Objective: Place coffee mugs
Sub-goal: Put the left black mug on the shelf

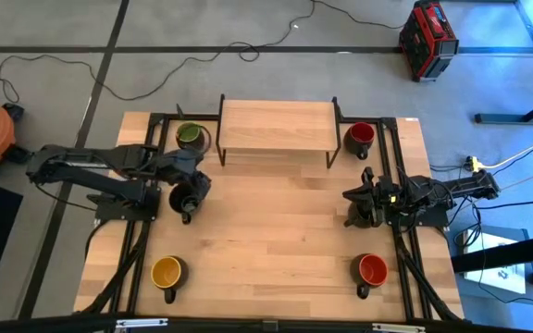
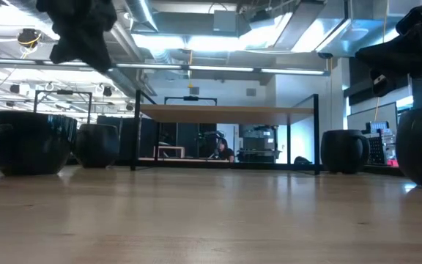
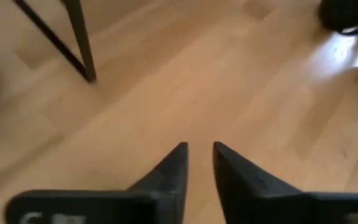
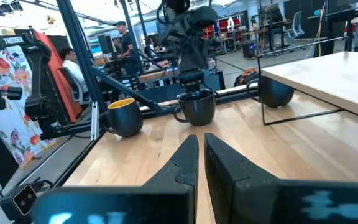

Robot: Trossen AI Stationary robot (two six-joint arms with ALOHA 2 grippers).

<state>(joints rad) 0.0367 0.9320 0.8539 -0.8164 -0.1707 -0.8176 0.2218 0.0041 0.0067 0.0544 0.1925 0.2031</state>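
Six black mugs show. In the high view the green-inside mug (image 1: pixel 190 136) stands at the shelf's left end, the dark-red one (image 1: pixel 360 135) at its right end, the yellow one (image 1: pixel 167 273) near-left and the orange-red one (image 1: pixel 371 270) near-right. A black-inside mug (image 1: pixel 187 201) stands upright left of centre, its handle toward the near edge. My left gripper (image 3: pixel 201 149) hovers just above that mug (image 4: pixel 194 107), slightly open and holding nothing. My right gripper (image 4: pixel 201 140) is shut and empty, high over the table's right side (image 1: pixel 350 199). A sixth mug is under my right gripper.
A low wooden shelf (image 1: pixel 277 127) on thin black legs stands at the table's far middle; one leg (image 3: pixel 82 43) is close to my left gripper. Black rails (image 1: pixel 401 259) run along both table sides. Bare wood lies between the arms. People and chairs show beyond the table.
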